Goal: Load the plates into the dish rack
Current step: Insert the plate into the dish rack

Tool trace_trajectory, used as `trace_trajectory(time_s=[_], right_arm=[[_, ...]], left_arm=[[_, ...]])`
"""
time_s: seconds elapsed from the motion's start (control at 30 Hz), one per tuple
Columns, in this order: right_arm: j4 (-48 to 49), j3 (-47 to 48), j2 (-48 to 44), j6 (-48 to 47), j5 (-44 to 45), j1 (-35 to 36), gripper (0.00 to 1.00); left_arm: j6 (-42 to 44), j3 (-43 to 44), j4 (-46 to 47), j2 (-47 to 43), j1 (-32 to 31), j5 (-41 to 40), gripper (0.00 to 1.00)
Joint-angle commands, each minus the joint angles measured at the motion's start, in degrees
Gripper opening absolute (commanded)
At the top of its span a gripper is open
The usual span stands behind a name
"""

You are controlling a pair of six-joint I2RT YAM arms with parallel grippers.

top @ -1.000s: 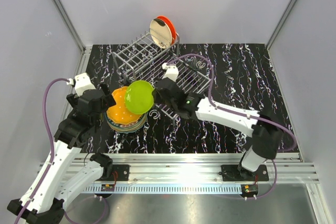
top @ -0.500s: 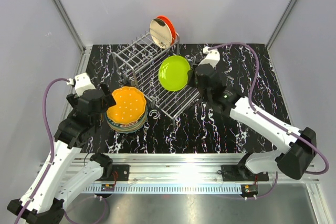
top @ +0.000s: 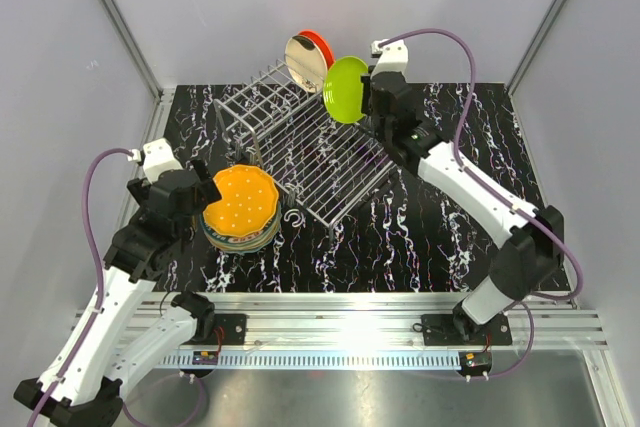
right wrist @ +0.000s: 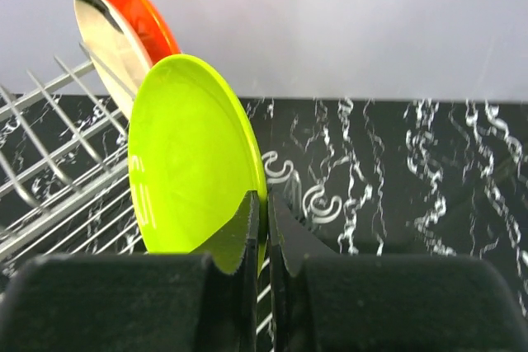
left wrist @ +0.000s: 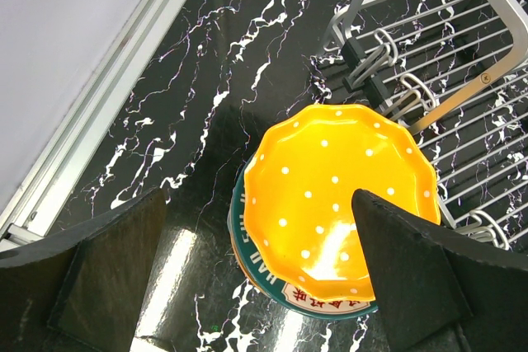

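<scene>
Right claw (right wrist: pixel 262 200) pinches the lime plate (right wrist: pixel 186 162), held on edge, broadside facing the rack (top: pixel 330 162).

white arm links (top: pixel 470 187), black joints (top: pixel 165 202), purple cables (top: pixel 86 197), black fingers (left wrist: pixel 412 278)

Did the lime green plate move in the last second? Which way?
Yes. The lime green plate, held by the right hand, went from over the plate stack across the dish rack to its far end, beside the red-orange plate.
</scene>
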Motion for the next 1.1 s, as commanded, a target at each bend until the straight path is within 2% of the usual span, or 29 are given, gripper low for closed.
trace_trajectory(time_s=[0.0, 0.3, 1.07], right_arm=[[8.0, 4.9, 2.7, -8.6, 1.2, -0.5, 0.0], [14.1, 7.0, 7.7, -16.7, 0.7, -0.7, 0.0], [18.6, 11.9, 13.4, -22.7, -5.3, -0.7, 0.0]], left_arm=[[0.1, 0.1, 2.3, 0.5, 0.1, -0.6, 0.99], [0.1, 0.3, 2.2, 1.0, -0.7, -1.1, 0.99], [0.0, 0.4, 1.8, 1.4, -1.7, -2.0, 0.99]])
